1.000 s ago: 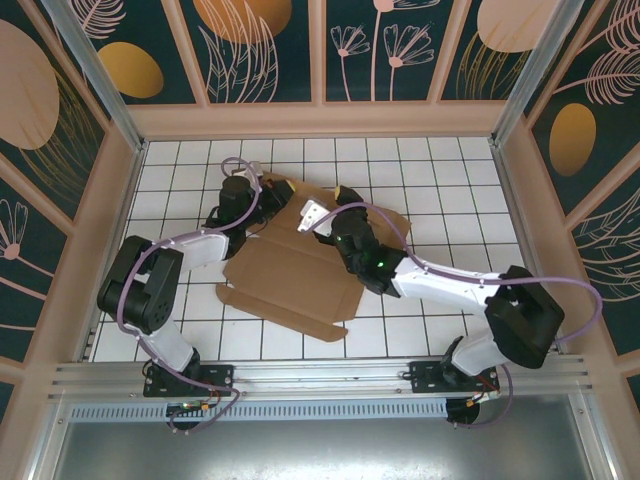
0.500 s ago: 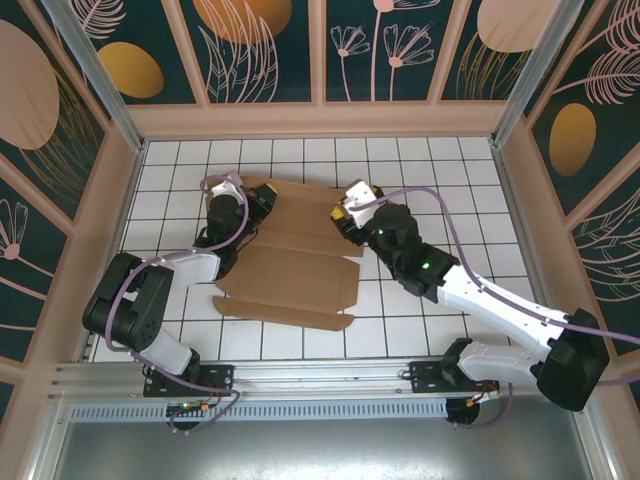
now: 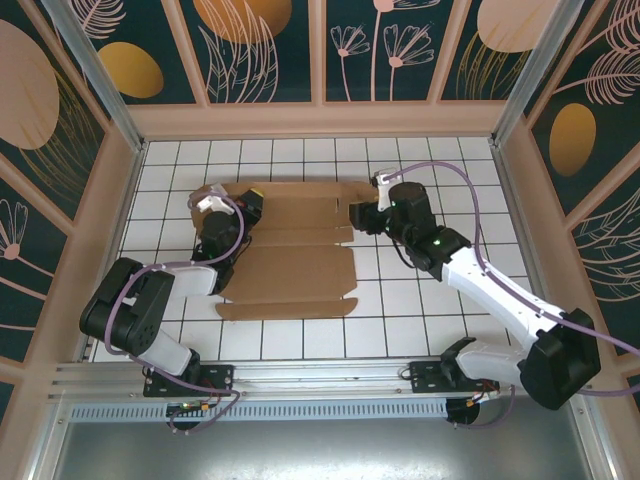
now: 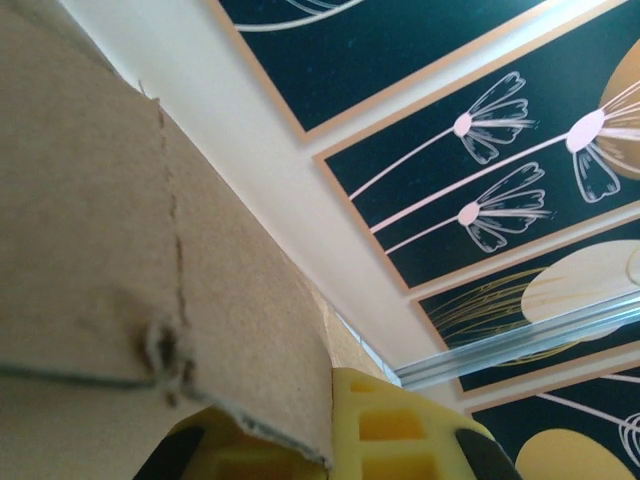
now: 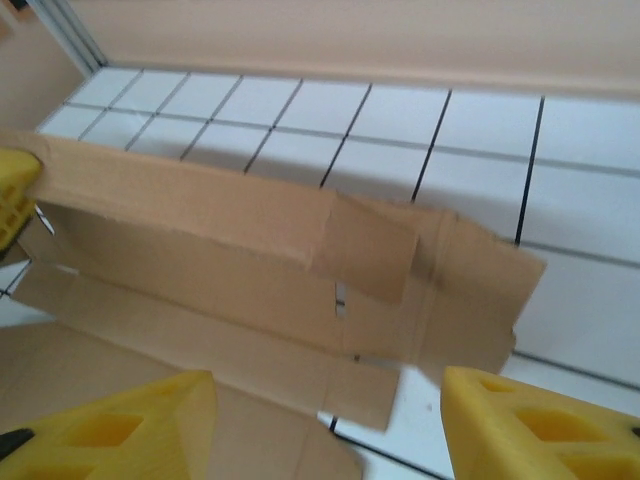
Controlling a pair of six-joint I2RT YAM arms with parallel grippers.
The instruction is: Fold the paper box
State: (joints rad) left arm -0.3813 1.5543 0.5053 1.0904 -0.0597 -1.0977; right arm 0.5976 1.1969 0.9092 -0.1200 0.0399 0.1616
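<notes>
Cardboard nearest my bases lies flat: the paper box point(image 3: 295, 265) is spread open in the middle of the tiled table point(image 3: 450, 300), its near flap point(image 3: 285, 308) down on the tiles and its broad middle panel just beyond. Further out, at the sheet's far left corner, my left gripper point(image 4: 315, 445) is clamped tight on the cardboard's edge. In the left wrist view the sheet runs down between the yellow fingers point(image 4: 395, 430). Across from it, my right gripper point(image 5: 320, 430) hangs by the right end of the far strip point(image 5: 200, 215) with its jaws standing well apart and nothing between them. I judge the step in hand to be raising that far strip along its crease, and it wants both ends taken alike. I should come in low over the right end and bite a single layer at about the depth the left has, staying off the small loose tab point(image 5: 365, 250) that sticks up there. Then I should lift both ends together — one side leading would likely buckle the strip or twist the crease. The left hold should stay firm but not pull, or the whole sheet may slide toward the back wall point(image 3: 320, 120) beyond.
</notes>
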